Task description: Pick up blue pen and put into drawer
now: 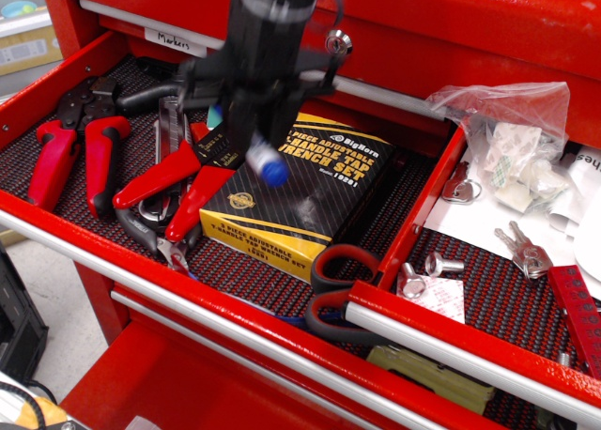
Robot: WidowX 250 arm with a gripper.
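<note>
A red tool chest [451,36] fills the view, its open drawer [56,219] holding a black and yellow wrench set box [300,200] at centre, red pliers [164,186] at nine o'clock and black scissors [329,289] at five o'clock. The blurred gripper [246,134] at eleven o'clock is clamped on the blue pen [266,164], held above the box. Likely risks: the pen slips from a shaky hold, drops onto the box and rolls off, or the arm knocks the pliers
</note>
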